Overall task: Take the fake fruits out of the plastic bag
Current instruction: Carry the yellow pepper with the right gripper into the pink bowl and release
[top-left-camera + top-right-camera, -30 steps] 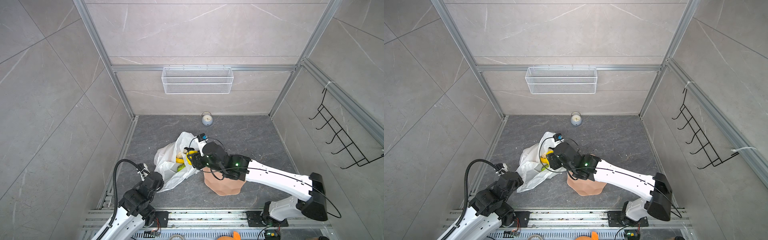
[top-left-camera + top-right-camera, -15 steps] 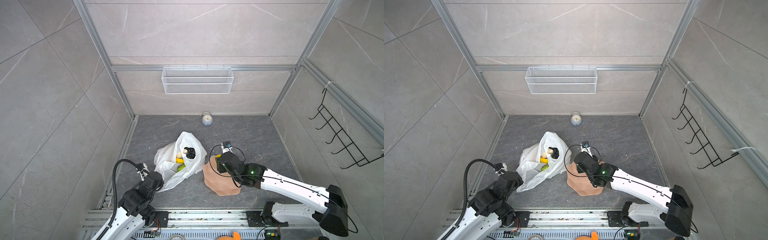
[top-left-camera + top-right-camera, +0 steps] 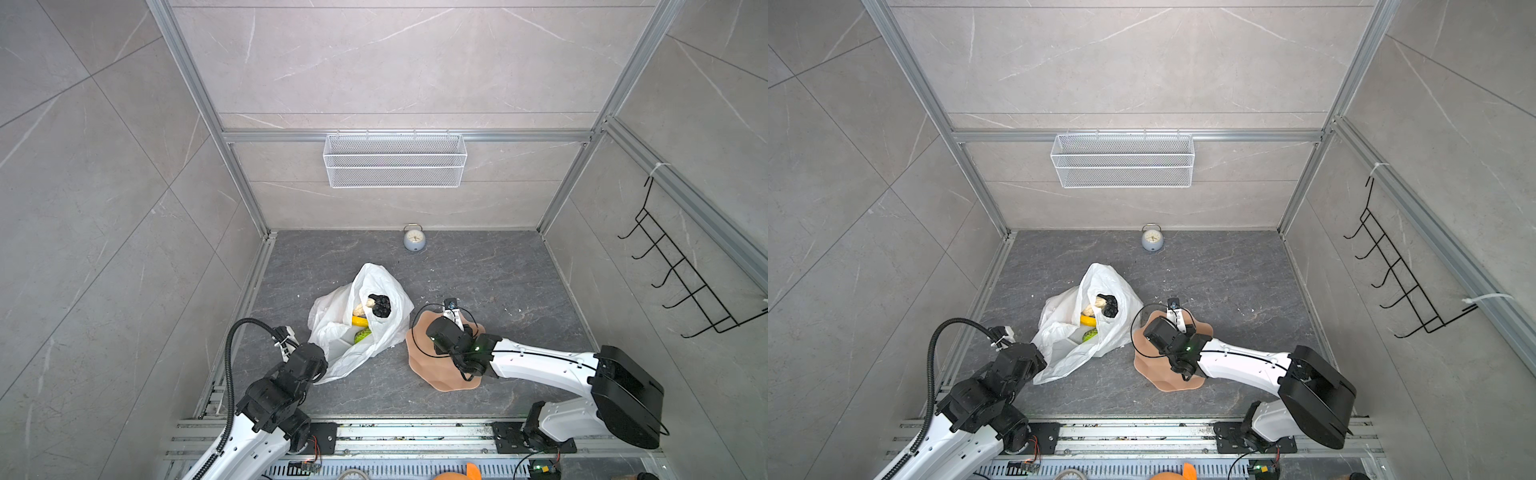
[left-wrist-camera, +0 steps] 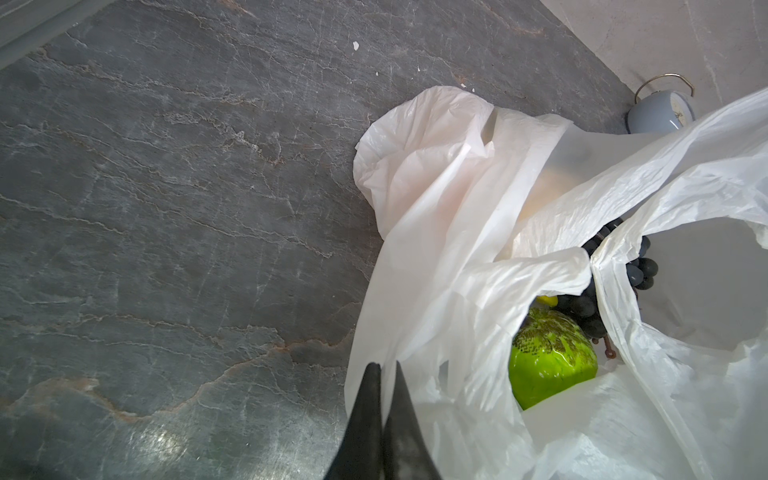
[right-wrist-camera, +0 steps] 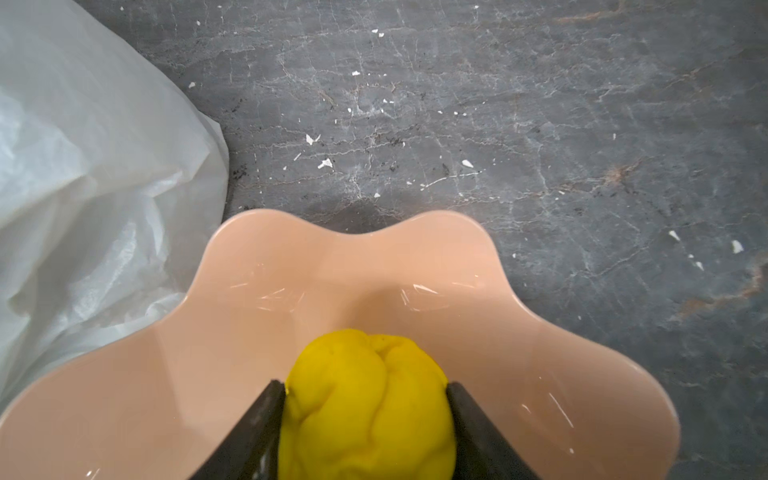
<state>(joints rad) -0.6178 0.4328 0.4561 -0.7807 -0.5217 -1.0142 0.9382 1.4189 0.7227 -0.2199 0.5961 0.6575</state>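
- Fruits sit inside the plastic bag (image 3: 336, 332): a dark grape bunch (image 3: 379, 306) on top at its open mouth, a beige lumpy one (image 3: 358, 309) just beside it, a yellow banana (image 3: 360, 321) below those and a green fruit (image 3: 362, 336) lowest.
- The bag lies crumpled on the grey stone floor (image 3: 478, 270), left of the middle and nearer the front edge than the back.
- One yellow fruit (image 5: 365, 407), lumpy and round, is out of the bag, clamped between the two fingers of the right gripper (image 5: 365, 387) and held over the hollow of the pink scalloped bowl (image 5: 415, 220).
- From the wrist view I can't make out whether that fruit touches the bowl's bottom.
- The bowl stands just to the right of the bag, close to the floor's front edge, with the bag's plastic right against its rim.
- The left gripper (image 4: 384, 368) has its fingers pressed together, tips at the bag's near hem by the front-left corner; whether plastic is caught between them I can't tell.
- A small grey alarm clock (image 3: 414, 240) stands at the back edge, about midway along.
- A white wire basket (image 3: 395, 160) hangs on the back wall, and a black hook rack (image 3: 681, 282) on the right wall.
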